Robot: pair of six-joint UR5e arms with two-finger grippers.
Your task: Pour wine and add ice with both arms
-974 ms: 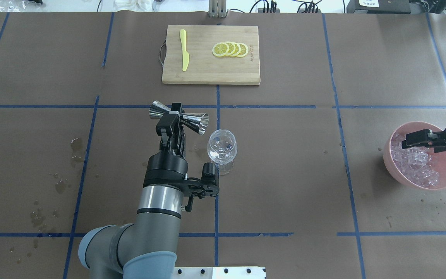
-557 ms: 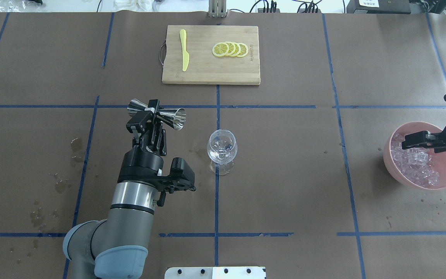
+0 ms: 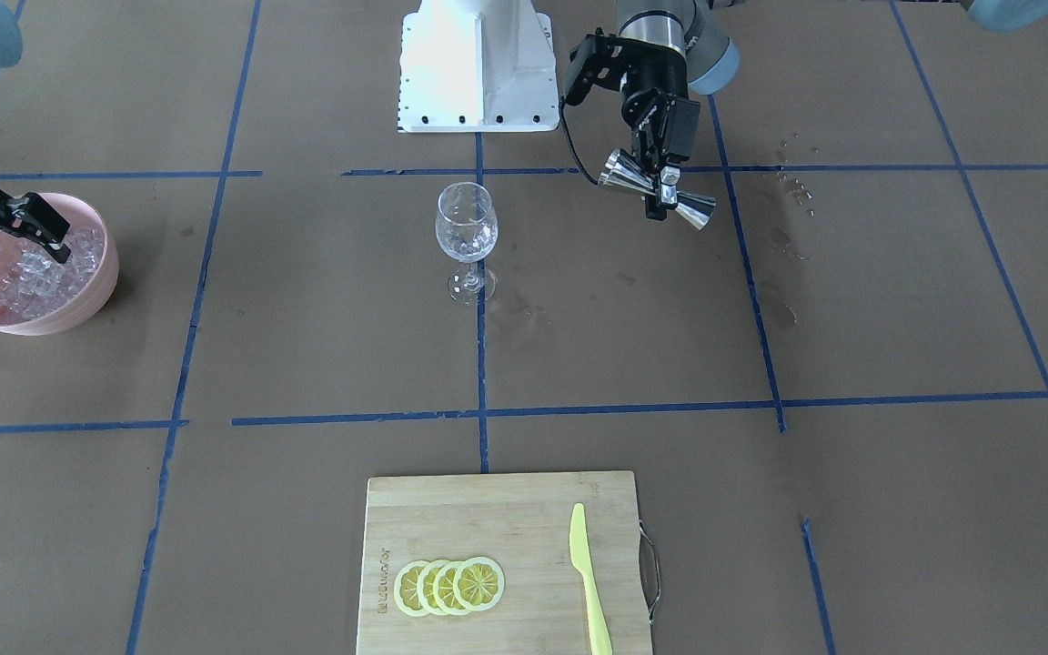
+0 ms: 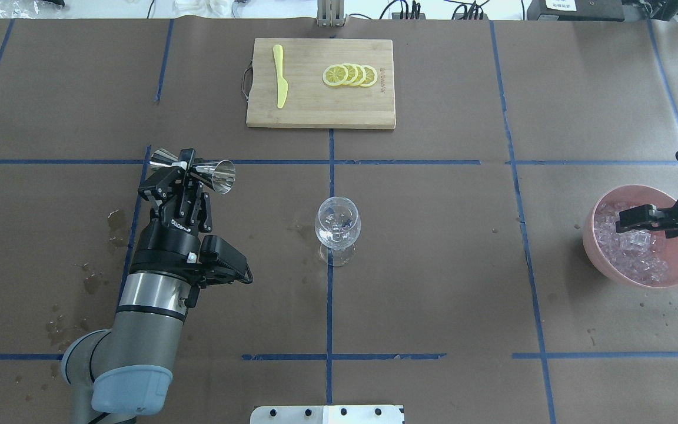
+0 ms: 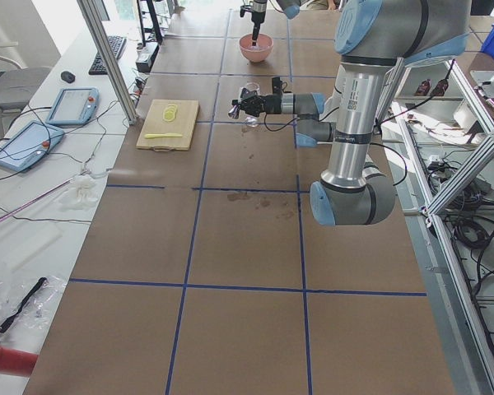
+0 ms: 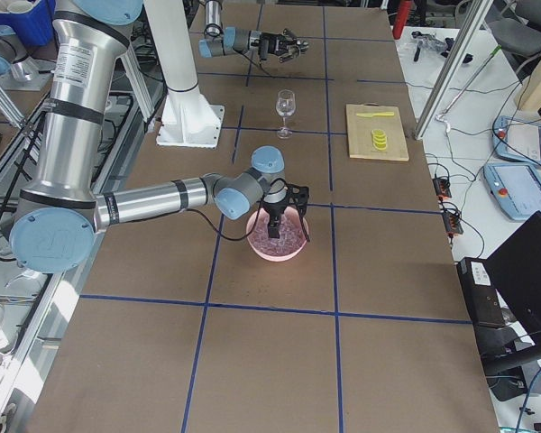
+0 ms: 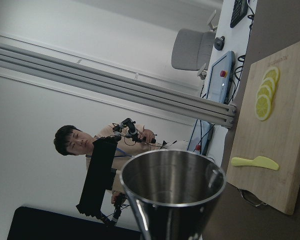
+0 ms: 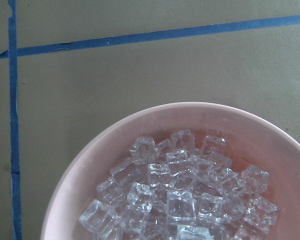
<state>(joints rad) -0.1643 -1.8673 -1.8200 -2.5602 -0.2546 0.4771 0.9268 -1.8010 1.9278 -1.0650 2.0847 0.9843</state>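
2 arms in view. Left gripper (image 4: 183,169) pinches a steel jigger (image 4: 216,171) at its waist; the jigger lies sideways, well apart from the upright wine glass (image 4: 337,227). Right gripper (image 3: 19,238) is spread, low over the ice (image 8: 180,200) heaped in the pink bowl (image 8: 90,165).

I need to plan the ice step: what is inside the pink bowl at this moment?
A heap of clear ice cubes fills the pink bowl. The right gripper hangs over them, jaws open. The bowl's bottom cannot be seen; the ice covers it.
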